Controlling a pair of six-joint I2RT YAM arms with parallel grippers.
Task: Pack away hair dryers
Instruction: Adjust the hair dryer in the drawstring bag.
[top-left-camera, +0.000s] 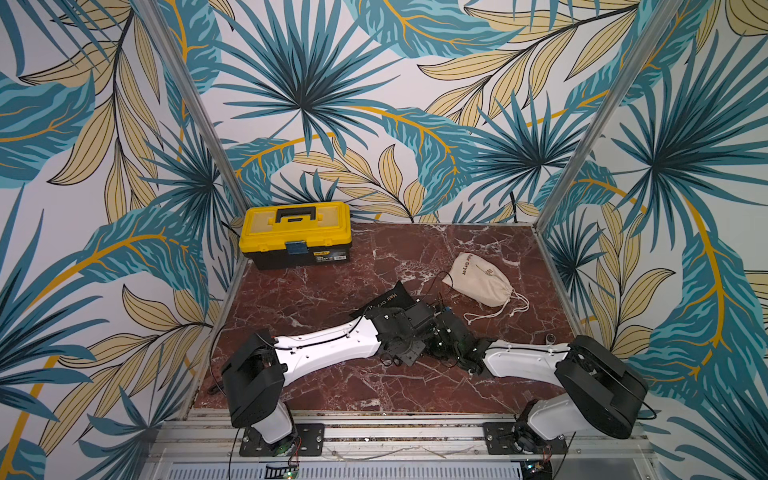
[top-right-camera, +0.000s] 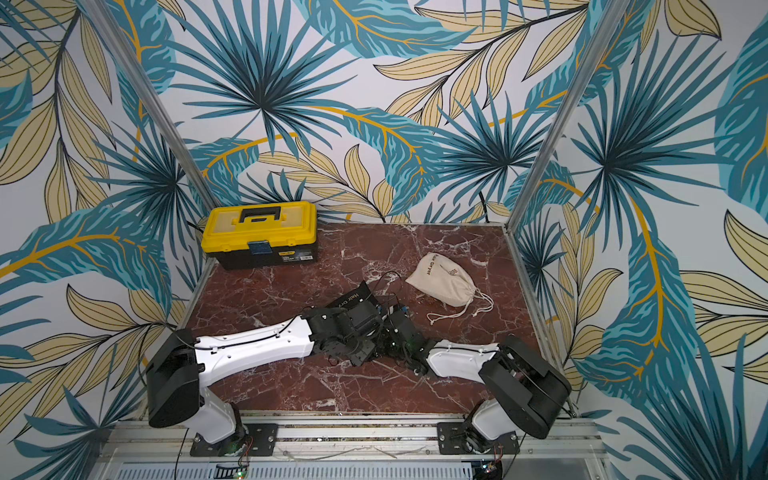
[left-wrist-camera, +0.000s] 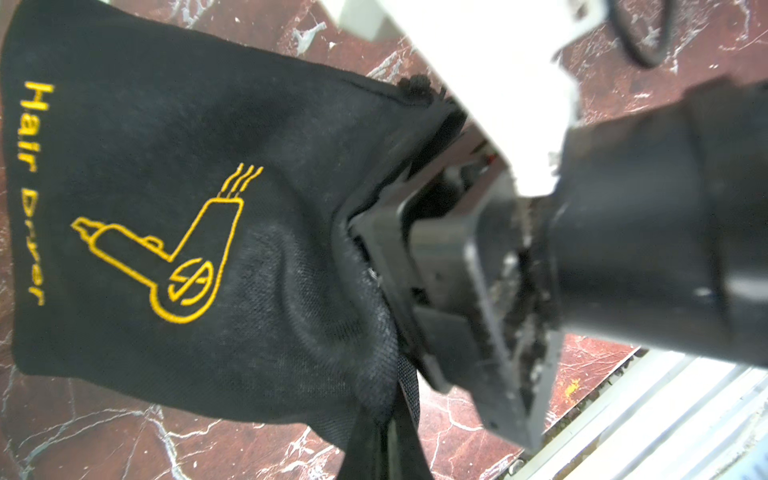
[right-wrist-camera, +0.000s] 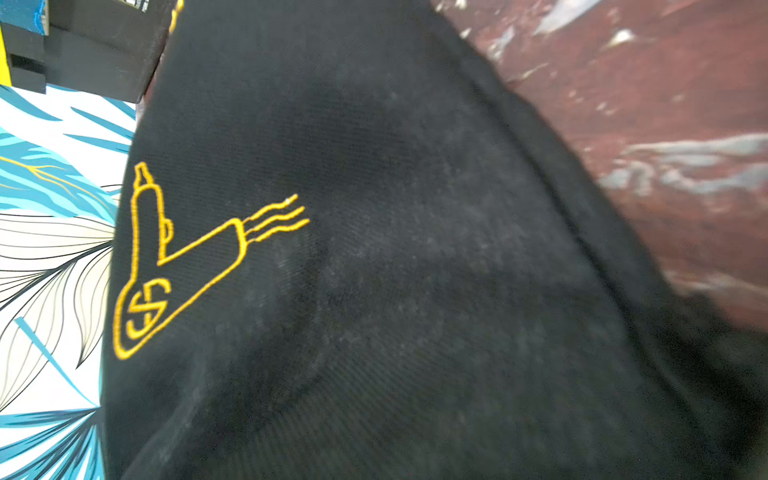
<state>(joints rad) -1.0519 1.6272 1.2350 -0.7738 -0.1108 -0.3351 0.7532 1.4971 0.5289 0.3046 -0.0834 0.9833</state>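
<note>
Left gripper (top-left-camera: 430, 311), jaws pressed together, at the black bag's (left-wrist-camera: 187, 208) mouth. Right gripper (left-wrist-camera: 415, 266) alongside, its spread cannot be told. Beige bag (top-left-camera: 478, 280) lies beyond both.

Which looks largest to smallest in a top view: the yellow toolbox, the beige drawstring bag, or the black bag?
1. yellow toolbox
2. beige drawstring bag
3. black bag, ranked by its visible part only; the rest is covered, so this rank is unsure.

Lab robot booth: leaf-printed walls (top-left-camera: 311, 83), aluminium frame (top-left-camera: 190, 104), marble tabletop (top-left-camera: 332, 386).
</note>
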